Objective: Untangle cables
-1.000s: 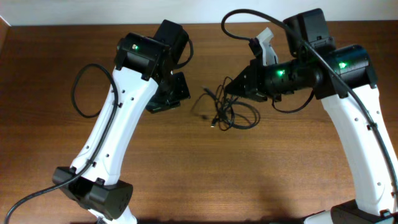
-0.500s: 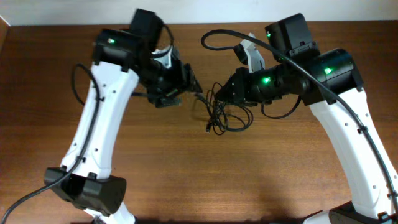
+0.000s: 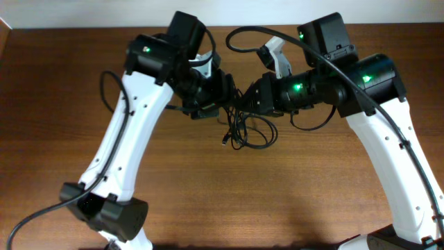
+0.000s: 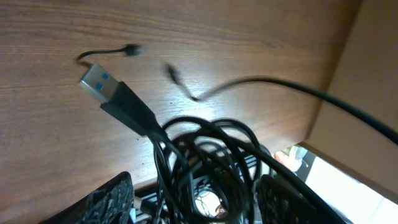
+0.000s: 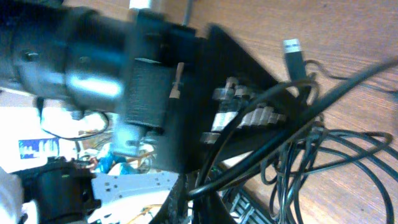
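Since the right gripper (image 3: 250,98) is pinched shut on the cables (image 4: 205,149), anchoring the tangle, the left gripper (image 4: 196,200) stands wide with the bundle between its jaws, seemingly ready to take a strand. One USB plug (image 4: 102,84) juts free just beyond them.

Overhead: high, straight down on table (image 3: 55,160), whole scene. Left wrist: close, aimed down over cables (image 4: 205,155). Right wrist: very close, facing left arm (image 5: 81,62). Shared by all: cables.

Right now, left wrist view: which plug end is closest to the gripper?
The USB-A plug with blue insert, atop the cable bundle; both small plugs sit farther off.
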{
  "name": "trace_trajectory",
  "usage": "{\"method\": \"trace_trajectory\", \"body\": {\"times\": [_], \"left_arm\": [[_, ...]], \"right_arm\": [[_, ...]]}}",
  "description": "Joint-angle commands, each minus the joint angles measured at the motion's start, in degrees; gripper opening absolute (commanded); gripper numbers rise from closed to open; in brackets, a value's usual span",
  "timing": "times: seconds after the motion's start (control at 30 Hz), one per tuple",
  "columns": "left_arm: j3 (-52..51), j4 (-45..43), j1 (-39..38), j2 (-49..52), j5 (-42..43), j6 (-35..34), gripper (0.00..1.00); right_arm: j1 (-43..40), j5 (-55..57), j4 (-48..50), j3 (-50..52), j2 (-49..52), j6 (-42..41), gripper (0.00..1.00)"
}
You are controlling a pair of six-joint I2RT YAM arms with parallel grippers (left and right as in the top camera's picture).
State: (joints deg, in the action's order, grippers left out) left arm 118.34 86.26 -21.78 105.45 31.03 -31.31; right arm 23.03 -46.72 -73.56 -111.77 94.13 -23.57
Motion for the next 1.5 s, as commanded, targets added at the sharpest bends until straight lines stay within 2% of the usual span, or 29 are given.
{"method": "trace_trajectory", "body": {"times": [0.0, 0.1, 0.13, 0.17, 0.3, 0.37, 0.43, 0.57, 0.73, 0.77, 0.8, 0.9, 0.97, 1.03, 1.1, 1.17, 1.3, 1.37, 1.4, 1.43, 1.47], "left_arm": [[-0.13, -0.07, -3.17, 4.46, -1.33, -0.57, 0.63], [-0.13, -0.09, -3.63, 5.35, -2.78, -0.55, 0.39], [-0.13, -0.04, -3.63, 5.35, -4.11, -0.55, 0.23], [-0.13, 0.63, -3.56, 5.35, -6.67, -0.57, 0.16], [-0.13, 7.26, -1.88, 5.35, -18.75, -1.14, 0.09], [-0.13, 10.21, -0.35, 5.35, -23.02, -4.13, 0.11], [-0.13, 10.49, 0.59, 5.35, -23.37, -4.07, 0.11], [-0.13, 10.45, 0.59, 5.35, -23.43, -4.09, 0.12], [-0.02, 10.47, 0.59, 5.33, -23.32, -4.09, 0.04], [0.57, 10.49, 0.59, 5.33, -22.62, -4.04, 0.0], [1.6, 10.49, 0.59, 5.2, -20.81, -3.82, 0.0], [7.41, 10.47, 0.5, 4.55, -15.26, -2.51, 0.0], [10.38, 10.47, 0.42, 3.78, -12.33, -0.24, 0.0], [13.05, 10.47, 0.42, 2.6, -12.15, -0.26, 0.0], [13.07, 10.47, 0.42, 2.19, -12.04, -0.28, 0.0], [13.05, 10.47, 0.04, 2.19, -6.29, 0.17, 0.0], [13.07, 10.21, -0.57, 2.19, 1.38, 0.15, 0.0], [13.07, 9.86, -0.57, 2.19, 4.35, 1.44, 0.0], [13.07, 10.16, -0.55, 2.19, 3.69, 2.78, 0.0], [13.07, 10.23, -0.55, 2.19, 3.39, 3.72, 0.0], [13.07, 10.47, -0.55, 2.19, 1.11, 4.0, 0.02]], "right_arm": [[0.22, -3.67, 0.48, -0.92, -1.01, 0.63, 0.04], [0.15, -3.63, 0.48, -0.92, -1.01, 0.7, 0.04], [0.15, -3.37, 0.46, -0.92, -1.01, 0.85, 0.04], [0.15, -0.76, 0.09, -0.92, -1.01, 0.83, 0.04], [0.15, 22.4, -7.3, -0.92, -1.01, 0.74, 0.04], [0.15, 35.93, -11.04, -0.9, -1.01, 0.2, 0.04], [0.15, 46.45, -14.43, -0.9, -1.01, -3.96, 0.04], [0.15, 54.23, -17.09, -0.63, -1.01, -4.42, 0.04], [0.15, 53.77, -16.98, 3.91, -0.94, -5.88, 0.12], [0.15, 52.72, -16.65, 5.51, -0.94, -5.86, 0.13], [0.15, 52.04, -16.37, 6.86, -0.94, -5.86, 0.13], [0.22, 41.97, -13.77, 10.43, -0.94, -4.72, 0.18], [0.22, 32.41, -11.56, 11.06, -0.94, 0.48, 0.32], [0.22, 19.15, -8.33, 11.06, -0.94, 6.78, 0.58], [0.22, 15.5, -6.34, 11.06, -0.94, 7.13, 0.65], [0.22, 15.02, -4.46, 11.06, -0.94, 7.1, 0.75], [0.24, 15.91, -3.91, 11.13, -0.72, 7.13, 0.78], [0.22, 17.0, -4.13, 11.28, -0.09, 7.06, 0.76], [0.2, 18.47, -4.11, 11.28, -0.09, 7.02, 0.52], [0.2, 19.87, -4.13, 11.28, -0.09, 6.58, 0.37], [0.15, 21.77, -4.13, 11.28, -0.09, 6.19, 0.14]]}}
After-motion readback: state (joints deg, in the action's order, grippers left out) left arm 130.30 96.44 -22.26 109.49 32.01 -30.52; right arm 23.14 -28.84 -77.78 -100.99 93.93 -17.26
